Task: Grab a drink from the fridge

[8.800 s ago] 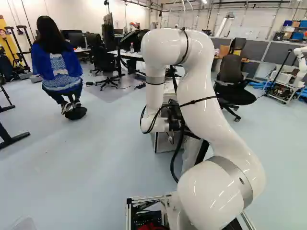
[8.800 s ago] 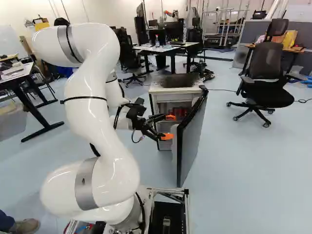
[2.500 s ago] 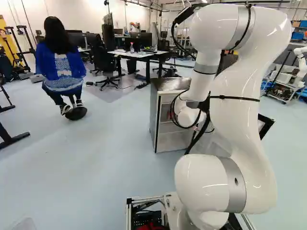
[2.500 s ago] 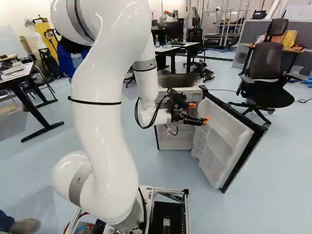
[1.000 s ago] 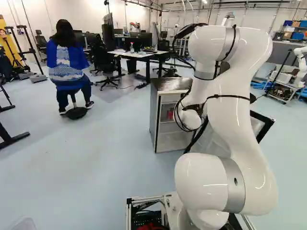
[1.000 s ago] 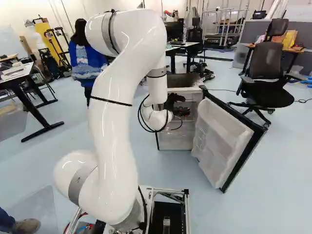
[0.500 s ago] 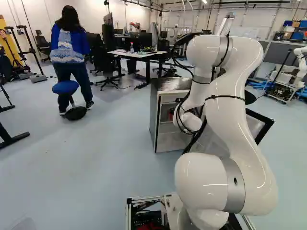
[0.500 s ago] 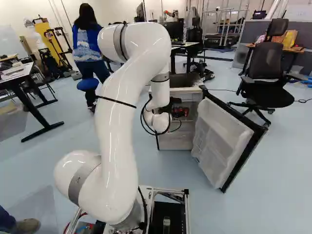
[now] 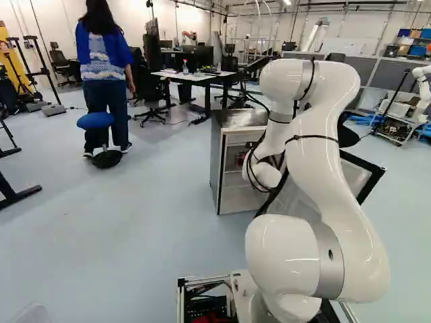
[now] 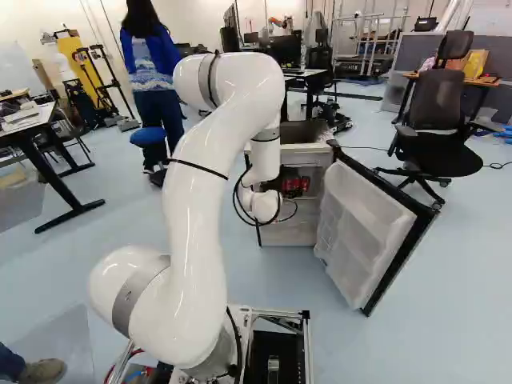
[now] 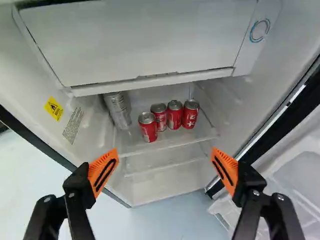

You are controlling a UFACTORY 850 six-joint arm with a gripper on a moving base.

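On the pale floor (image 9: 135, 235), the fridge (image 9: 239, 120) stands near twelve o'clock from the base, its door (image 10: 364, 232) wide open toward one. The arm (image 10: 196, 216) has swung away from the door, and the gripper (image 11: 165, 152) now faces the interior, fingers spread and holding nothing. Four red cans (image 11: 189, 114) stand on the shelf (image 11: 172, 143) at the gripper's twelve o'clock. Access looks won; a straight reach, careful of neighbouring cans, should come next.
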